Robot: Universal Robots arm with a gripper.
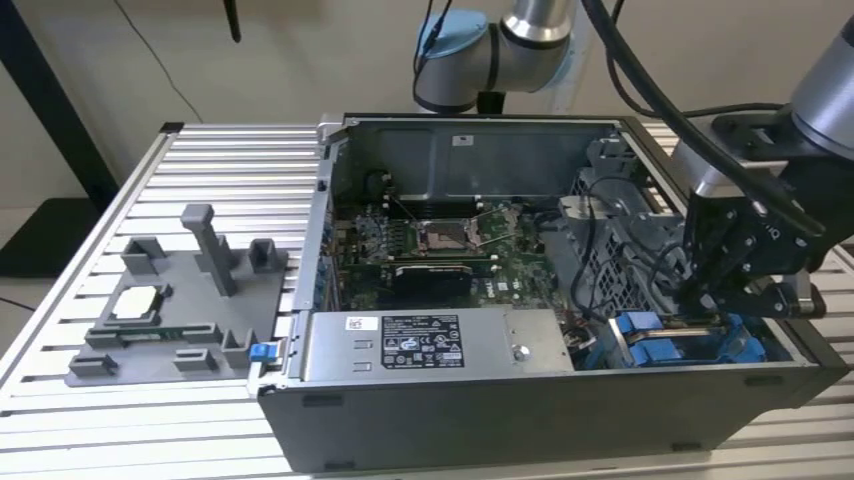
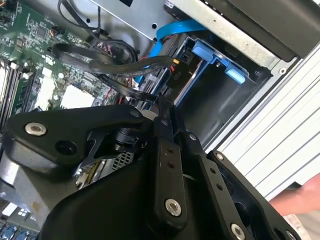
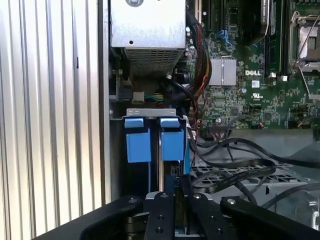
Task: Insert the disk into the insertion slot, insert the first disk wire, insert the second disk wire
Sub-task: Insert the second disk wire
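First wrist view: insertion slot just beyond the tool, fingers pressed together.

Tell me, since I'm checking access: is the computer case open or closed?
Open: the computer case has no side panel on, its motherboard exposed.

1. Support is a ribbed aluminium table with slats running across the exterior view; it shows in the first wrist view too
2. Open grey computer case lies directly on it, toward the exterior view's right
3. Grey fixture plate with upright posts lies on the slats at the exterior view's left, just beside the case
4. Black frame post stands past the far-left edge
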